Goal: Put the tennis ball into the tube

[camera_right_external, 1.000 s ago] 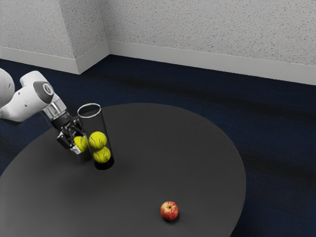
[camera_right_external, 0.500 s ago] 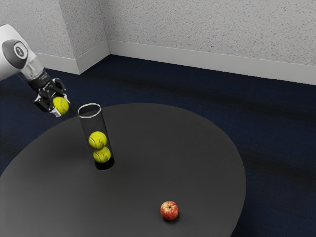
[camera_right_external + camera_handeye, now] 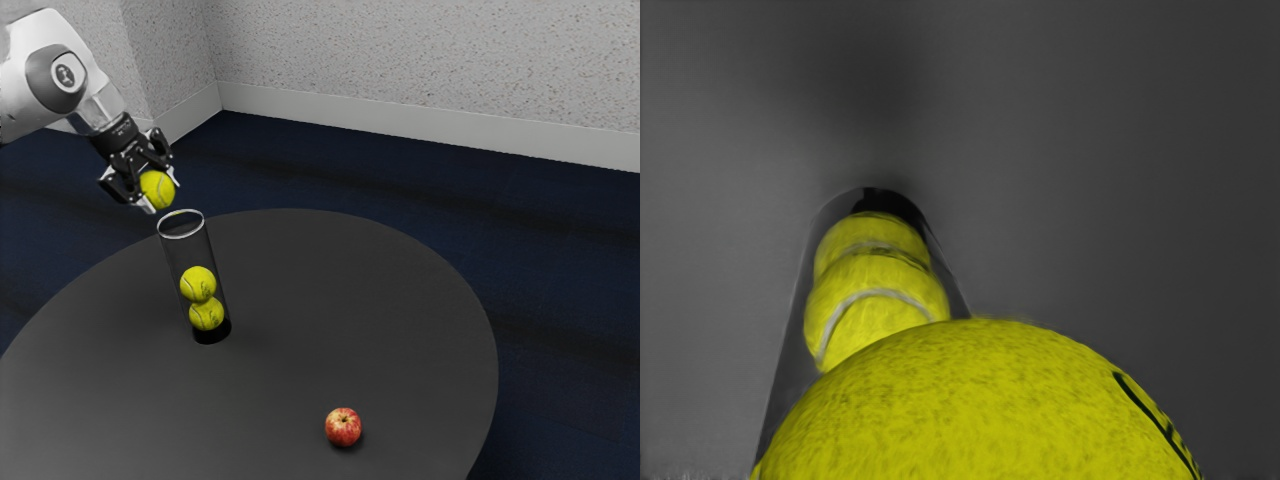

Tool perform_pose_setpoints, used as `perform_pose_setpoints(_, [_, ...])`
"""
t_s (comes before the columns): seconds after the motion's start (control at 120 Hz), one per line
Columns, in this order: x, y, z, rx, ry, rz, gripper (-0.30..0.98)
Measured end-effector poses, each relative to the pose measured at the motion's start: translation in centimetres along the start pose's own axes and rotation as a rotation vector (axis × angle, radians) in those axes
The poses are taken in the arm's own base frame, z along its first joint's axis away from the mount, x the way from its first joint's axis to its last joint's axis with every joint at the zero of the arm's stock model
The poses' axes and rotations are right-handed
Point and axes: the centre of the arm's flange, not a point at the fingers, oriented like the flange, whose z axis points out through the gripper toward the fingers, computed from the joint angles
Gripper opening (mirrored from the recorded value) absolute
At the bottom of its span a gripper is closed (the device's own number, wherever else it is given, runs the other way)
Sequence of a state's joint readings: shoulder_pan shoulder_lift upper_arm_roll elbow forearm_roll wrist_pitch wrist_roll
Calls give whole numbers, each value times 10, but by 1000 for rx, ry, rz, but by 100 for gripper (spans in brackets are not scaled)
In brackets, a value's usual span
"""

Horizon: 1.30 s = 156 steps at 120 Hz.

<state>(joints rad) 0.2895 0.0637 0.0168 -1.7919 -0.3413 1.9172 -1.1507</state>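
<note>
My pincer (image 3: 163, 196) is, I judge, at the lining-up step; next I should centre over the opening, lower and let go. The tennis ball (image 3: 157, 189) sits gripped between my fingertips, near the rim of the clear tube (image 3: 186, 250), which holds two stacked balls (image 3: 198, 285). Toward the exterior view's right rests an apple (image 3: 343, 427).

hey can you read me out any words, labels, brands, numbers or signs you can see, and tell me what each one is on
No text can be read for certain.
Held ball: dark lettering, running off its visible edge, unreadable.
Upper ball in the tube: dark marks, too small to read.
Lower ball: dark marks, too small.
Robot arm: a small mark on its round joint cap, too small.
</note>
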Motion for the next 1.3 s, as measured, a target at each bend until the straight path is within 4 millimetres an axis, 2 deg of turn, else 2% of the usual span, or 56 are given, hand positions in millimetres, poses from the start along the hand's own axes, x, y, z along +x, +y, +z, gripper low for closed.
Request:
perform_pose_setpoints(0.192, [-7,-9,3,30,-7,6,35])
perform_pose_setpoints(0.3, [-19,-9,8,51,-16,20,37])
perform_pose_setpoints(0.508, [-54,-1,22,75,-24,79,54])
perform_pose_setpoints(0.617, [-63,0,23,87,-2,110,60])
perform_pose_setpoints(0.733, [-67,2,17,110,88,264,63])
perform_pose_setpoints(0.858, [-79,6,17,140,112,540,66])
perform_pose_setpoints(0.983, [-113,16,14,170,119,831,67])
perform_pose_setpoints(1.183, [-191,16,-5,189,146,1245,68])
perform_pose_setpoints(1.3, [-226,15,-8,215,143,1430,68])
